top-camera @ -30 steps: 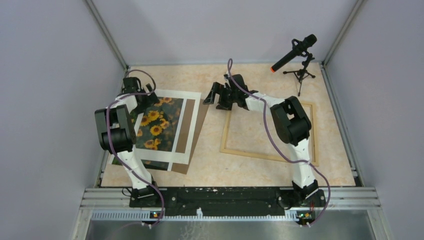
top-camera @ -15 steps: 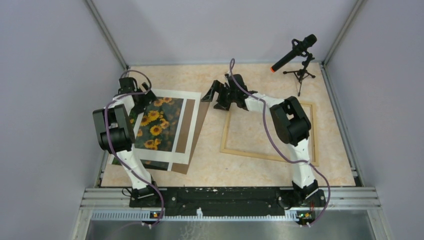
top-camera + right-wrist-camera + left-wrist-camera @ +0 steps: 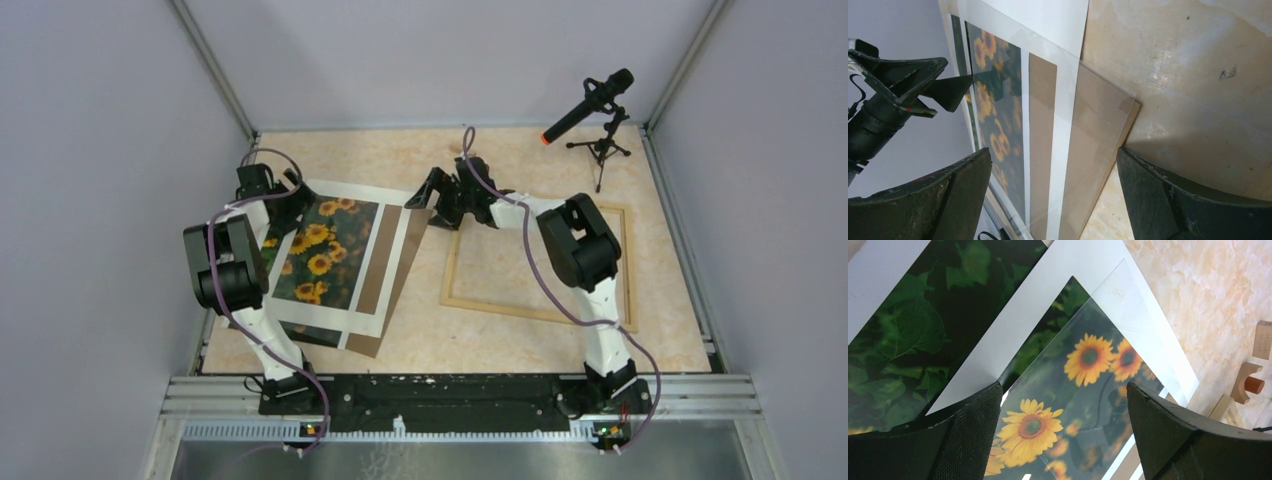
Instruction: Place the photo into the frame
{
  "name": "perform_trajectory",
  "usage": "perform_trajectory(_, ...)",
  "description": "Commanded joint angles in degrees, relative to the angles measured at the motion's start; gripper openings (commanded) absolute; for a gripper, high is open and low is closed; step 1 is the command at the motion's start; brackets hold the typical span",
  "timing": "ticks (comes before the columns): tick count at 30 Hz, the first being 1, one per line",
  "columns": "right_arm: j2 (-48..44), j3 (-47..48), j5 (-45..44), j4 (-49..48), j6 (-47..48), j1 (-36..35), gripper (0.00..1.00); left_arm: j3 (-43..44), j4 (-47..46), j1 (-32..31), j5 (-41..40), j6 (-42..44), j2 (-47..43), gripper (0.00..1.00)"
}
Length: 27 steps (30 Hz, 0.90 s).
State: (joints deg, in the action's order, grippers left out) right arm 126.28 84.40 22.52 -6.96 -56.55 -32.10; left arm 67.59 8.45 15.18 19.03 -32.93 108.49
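Note:
The sunflower photo (image 3: 320, 255) lies at the left of the table under a white mat (image 3: 395, 235), with a brown backing board (image 3: 385, 320) below and a clear pane on top. The stack is skewed, so photo and board both show in the mat's window. The light-wood frame (image 3: 530, 312) lies flat at the right. My left gripper (image 3: 285, 200) is open over the stack's far left corner; its wrist view shows the photo (image 3: 1058, 400) between the fingers (image 3: 965, 435). My right gripper (image 3: 430, 195) is open at the stack's far right corner; the pane's corner (image 3: 1108, 110) lies ahead of its fingers (image 3: 948, 200).
A microphone on a small tripod (image 3: 597, 115) stands at the back right. Small wooden blocks (image 3: 1248, 382) show at the right edge of the left wrist view. Grey walls close the table on three sides, the left one right beside the stack.
The stack has slid to the right and turned, its far right corner now nearer the frame. My left gripper has shifted a little left; my right gripper has moved slightly right.

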Motion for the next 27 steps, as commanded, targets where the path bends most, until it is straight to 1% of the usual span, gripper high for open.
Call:
perform_trajectory(1, -2.90, -2.59, -3.63, 0.89, -0.08, -0.53, 0.94, -3.96, 10.77, -1.03, 1.68, -2.98, 1.93, 0.99)
perform_trajectory(4, -4.67, -4.13, -3.84, 1.84, 0.06, -0.53, 0.94, -4.62, 10.29, -0.90, 0.91, -3.61, 1.16, 0.98)
perform_trajectory(7, -3.78, -5.33, -2.78, -1.39, -2.02, -0.81, 0.94, -4.92, 9.76, -0.97, 3.61, -4.02, 1.31, 0.98)
perform_trajectory(11, -0.24, -3.29, -1.47, -4.00, -4.00, -0.94, 0.94, -6.76, 9.44, -0.92, 7.49, -5.30, 0.69, 0.98)
perform_trajectory(16, 2.31, -0.20, 1.74, -8.61, -6.11, -1.02, 0.94, -9.58, 8.65, -0.92, 9.21, -5.40, -1.56, 0.98)
perform_trajectory(21, 1.46, 1.60, 4.55, -8.75, -3.52, -0.96, 0.94, -11.30, 7.78, -0.93, 10.32, -5.84, -2.64, 0.98)
perform_trajectory(23, 0.61, 2.05, 6.26, -7.17, -1.16, -0.76, 0.94, -12.28, 7.46, -0.87, 10.73, -6.28, -2.95, 0.98)
perform_trajectory(24, 0.13, 2.95, 6.27, -4.47, 1.18, -0.65, 0.94, -12.76, 7.20, -0.83, 10.84, -6.55, -3.19, 0.98)
perform_trajectory(25, -0.42, 4.69, 5.03, 0.96, 4.57, -0.61, 0.94, -13.09, 7.16, -0.79, 10.36, -6.72, -3.61, 0.98)
perform_trajectory(27, -1.54, 9.41, -0.57, 14.81, 13.10, -0.80, 0.95, -13.00, 7.88, -0.75, 7.79, -6.30, -5.28, 0.98)
